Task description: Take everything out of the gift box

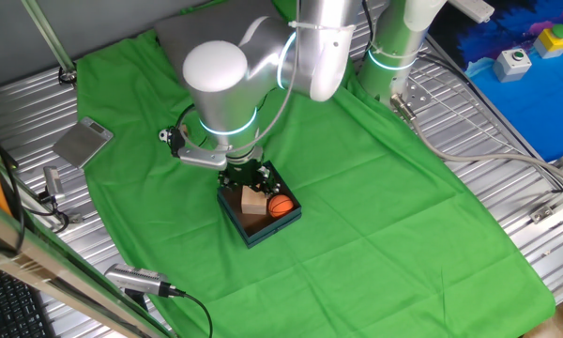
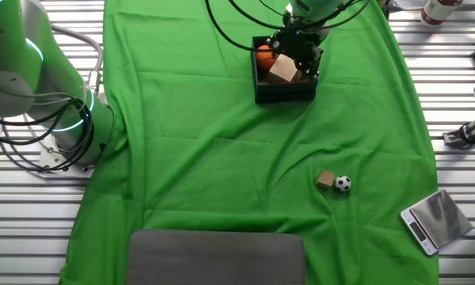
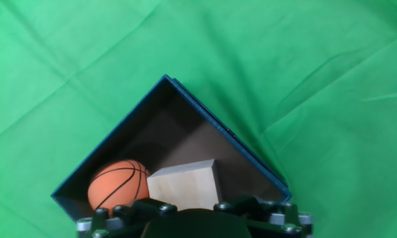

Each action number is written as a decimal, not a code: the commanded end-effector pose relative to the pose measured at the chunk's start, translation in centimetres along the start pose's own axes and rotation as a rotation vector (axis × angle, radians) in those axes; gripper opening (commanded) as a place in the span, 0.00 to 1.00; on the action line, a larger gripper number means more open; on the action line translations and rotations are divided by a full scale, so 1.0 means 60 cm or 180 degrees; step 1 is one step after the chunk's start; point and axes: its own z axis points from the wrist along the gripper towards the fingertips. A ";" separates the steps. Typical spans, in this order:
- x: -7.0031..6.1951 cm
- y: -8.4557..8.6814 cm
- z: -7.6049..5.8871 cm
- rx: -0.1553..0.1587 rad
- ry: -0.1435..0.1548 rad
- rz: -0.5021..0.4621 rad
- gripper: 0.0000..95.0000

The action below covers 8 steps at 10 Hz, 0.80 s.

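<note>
The gift box (image 1: 263,230) (image 2: 283,93) (image 3: 205,119) has dark blue walls and a brown inside, and it stands on the green cloth. In it lie an orange basketball (image 1: 280,207) (image 2: 264,57) (image 3: 118,186) and a tan wooden block (image 1: 253,201) (image 2: 283,70) (image 3: 185,185), tilted and touching the ball. My gripper (image 1: 244,178) (image 2: 302,49) hangs right over the box's edge, just above the block. Its fingers are open, and it holds nothing. The soccer ball (image 2: 343,184) lies out on the cloth beside a small brown cube (image 2: 325,180).
A flat grey metal plate (image 1: 83,142) (image 2: 435,218) lies off the cloth's edge. A grey pad (image 2: 215,257) covers one end of the cloth. A second arm's base (image 2: 59,119) (image 1: 399,56) stands at the cloth's side. Cables run over the ribbed tabletop.
</note>
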 end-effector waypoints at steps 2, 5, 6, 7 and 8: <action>-0.002 -0.002 0.010 0.0028 -0.0007 -0.0014 0.80; -0.001 -0.002 0.022 0.0049 -0.0025 -0.0019 0.60; -0.001 -0.002 0.022 0.0049 -0.0020 0.0061 0.00; -0.001 -0.002 0.022 0.0045 -0.0022 0.0083 0.00; -0.001 -0.002 0.021 0.0040 -0.0026 0.0096 0.00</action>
